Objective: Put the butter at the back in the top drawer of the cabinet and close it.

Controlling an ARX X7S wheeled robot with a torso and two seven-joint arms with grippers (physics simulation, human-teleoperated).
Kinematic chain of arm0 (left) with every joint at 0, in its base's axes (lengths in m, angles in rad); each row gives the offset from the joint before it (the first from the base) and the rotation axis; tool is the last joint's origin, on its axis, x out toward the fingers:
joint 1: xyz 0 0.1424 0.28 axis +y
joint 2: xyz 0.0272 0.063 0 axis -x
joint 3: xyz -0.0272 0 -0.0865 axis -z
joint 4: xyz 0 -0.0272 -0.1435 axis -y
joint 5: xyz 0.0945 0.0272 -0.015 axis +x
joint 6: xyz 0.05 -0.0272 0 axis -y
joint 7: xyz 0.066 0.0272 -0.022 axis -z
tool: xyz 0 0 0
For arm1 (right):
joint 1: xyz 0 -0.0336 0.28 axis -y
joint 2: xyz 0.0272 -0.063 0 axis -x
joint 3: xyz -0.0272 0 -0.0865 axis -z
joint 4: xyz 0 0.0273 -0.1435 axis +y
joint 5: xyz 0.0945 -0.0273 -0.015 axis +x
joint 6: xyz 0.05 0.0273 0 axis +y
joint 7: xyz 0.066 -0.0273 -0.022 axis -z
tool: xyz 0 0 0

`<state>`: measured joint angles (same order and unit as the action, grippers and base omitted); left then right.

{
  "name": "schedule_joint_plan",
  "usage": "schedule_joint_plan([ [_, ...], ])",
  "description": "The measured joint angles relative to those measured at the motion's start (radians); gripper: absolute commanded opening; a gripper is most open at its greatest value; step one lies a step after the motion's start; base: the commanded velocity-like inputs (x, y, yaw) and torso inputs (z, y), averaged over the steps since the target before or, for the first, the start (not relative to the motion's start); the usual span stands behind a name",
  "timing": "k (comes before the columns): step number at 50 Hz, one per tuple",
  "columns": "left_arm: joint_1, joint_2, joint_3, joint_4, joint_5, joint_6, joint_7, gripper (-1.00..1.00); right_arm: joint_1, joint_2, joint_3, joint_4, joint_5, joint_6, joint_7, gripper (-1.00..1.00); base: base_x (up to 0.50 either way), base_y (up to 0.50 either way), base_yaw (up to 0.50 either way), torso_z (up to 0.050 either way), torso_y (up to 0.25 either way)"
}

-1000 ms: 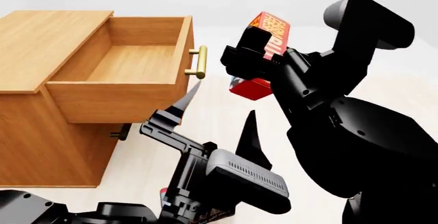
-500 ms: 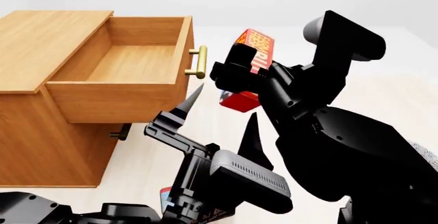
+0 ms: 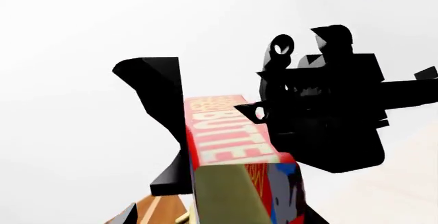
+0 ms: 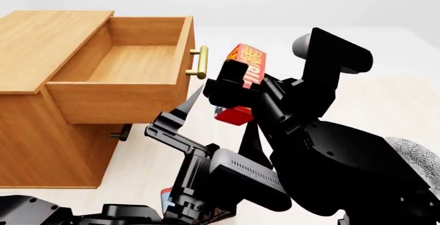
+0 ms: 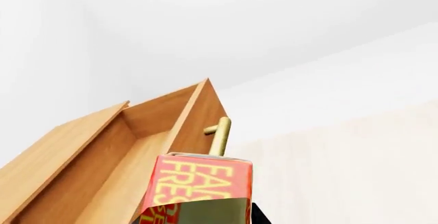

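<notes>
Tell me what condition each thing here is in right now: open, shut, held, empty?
top drawer: pulled open, its visible interior empty.
butter: held in the air beside the drawer's handle, not yet inside.
right end effector: shut on the butter.
left end effector: open, holding nothing.
cabinet: upright on the table; lower drawers mostly hidden.
</notes>
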<state>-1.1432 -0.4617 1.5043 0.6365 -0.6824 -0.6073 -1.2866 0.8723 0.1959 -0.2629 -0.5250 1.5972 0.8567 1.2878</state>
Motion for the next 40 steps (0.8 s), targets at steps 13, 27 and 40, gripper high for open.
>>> schedule_joint_plan([
  [13,0.012,-0.001,0.001,-0.004,0.004,0.014,0.015,-1.00,-0.003,0.000,-0.016,-0.011,0.011,-0.011,0.003,-1.00,0.00,0.00,0.00,0.001,0.001],
  [27,0.021,-0.008,-0.001,-0.001,0.033,0.011,0.025,-1.00,-0.003,0.003,-0.024,-0.020,0.013,-0.024,0.004,-1.00,0.00,0.00,0.00,0.000,0.001],
  [40,0.027,-0.017,-0.003,0.002,0.031,0.012,0.038,-1.00,0.002,0.011,-0.025,-0.025,0.019,-0.030,0.008,1.00,0.00,0.00,0.00,0.001,0.001],
])
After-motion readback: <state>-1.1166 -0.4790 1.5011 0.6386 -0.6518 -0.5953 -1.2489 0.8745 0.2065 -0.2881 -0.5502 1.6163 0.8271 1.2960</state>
